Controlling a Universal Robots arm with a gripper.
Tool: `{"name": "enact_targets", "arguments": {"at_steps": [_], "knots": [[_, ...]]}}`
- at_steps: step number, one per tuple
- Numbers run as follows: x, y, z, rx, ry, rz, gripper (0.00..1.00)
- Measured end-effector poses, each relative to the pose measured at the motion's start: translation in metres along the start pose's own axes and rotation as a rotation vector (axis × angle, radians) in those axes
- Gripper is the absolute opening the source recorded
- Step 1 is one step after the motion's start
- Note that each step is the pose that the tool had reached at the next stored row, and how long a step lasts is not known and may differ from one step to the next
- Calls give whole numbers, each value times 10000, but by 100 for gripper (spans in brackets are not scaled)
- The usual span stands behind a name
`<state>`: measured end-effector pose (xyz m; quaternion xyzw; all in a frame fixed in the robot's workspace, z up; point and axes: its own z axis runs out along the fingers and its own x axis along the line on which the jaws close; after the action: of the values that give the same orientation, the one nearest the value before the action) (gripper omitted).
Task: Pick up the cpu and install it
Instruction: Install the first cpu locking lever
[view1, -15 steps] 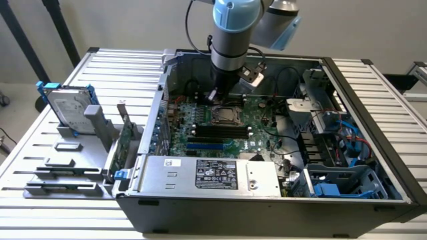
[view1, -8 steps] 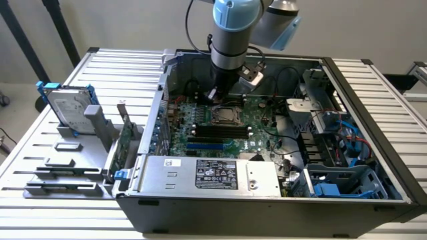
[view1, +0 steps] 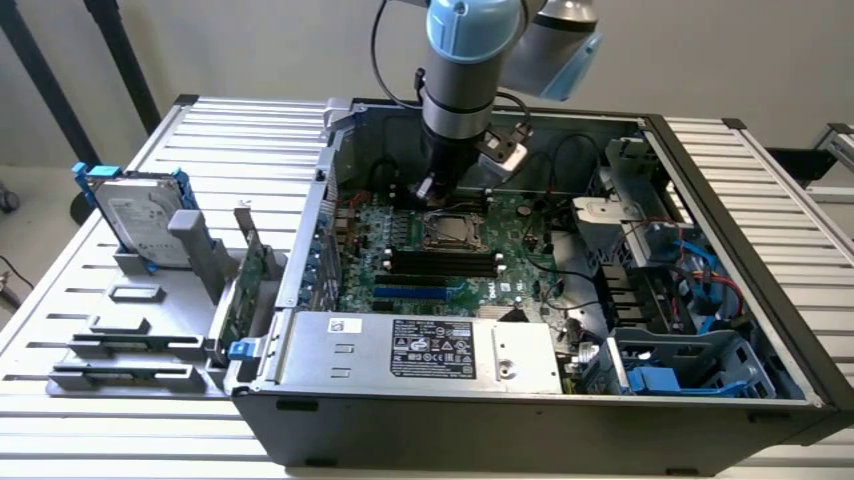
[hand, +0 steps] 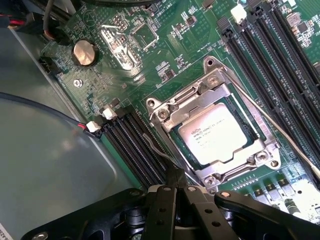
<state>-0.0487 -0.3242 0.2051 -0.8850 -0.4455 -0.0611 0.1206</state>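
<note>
Inside the open case (view1: 534, 400) on the table (view1: 80, 300), I see the arm (view1: 461, 70) reaching straight down over the far part of the board (view1: 441, 270). The end effector (view1: 434, 190) hangs just above the board, close to the far edge of the socket (view1: 451, 230). From the wrist view the end effector (hand: 175, 182) has its fingers pressed together, and I see nothing held between them; their tip sits by a thin wire lever (hand: 160, 147) at the socket's (hand: 215, 130) edge, though I cannot tell whether it touches.

The cpu (hand: 215, 135) lies flat in the socket, its pale metal top showing printed text, with the metal frame (hand: 192, 102) around it. In the exterior view the cpu (view1: 451, 229) is a small grey square near the middle of the board.

Black memory slots (hand: 135, 145) run on both sides of the socket in the wrist view, and a round coin cell (hand: 84, 53) sits on the board well apart from it.

At the near edge of the case is the power supply (view1: 427, 350) with a label. At the exterior view's left, on the table, a hard drive (view1: 134, 215) with blue brackets stands upright in a grey holder (view1: 160, 265), and a green card (view1: 244, 280) stands just beside the case.
</note>
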Motion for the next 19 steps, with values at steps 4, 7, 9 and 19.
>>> {"name": "enact_targets", "arguments": {"at_steps": [4, 7, 9, 19], "knots": [[6, 10, 6, 2, -2, -7, 11], [9, 19, 15, 3, -3, -12, 11], [11, 25, 22, 3, -3, -16, 11], [22, 53, 52, 5, -14, -41, 11]]}}
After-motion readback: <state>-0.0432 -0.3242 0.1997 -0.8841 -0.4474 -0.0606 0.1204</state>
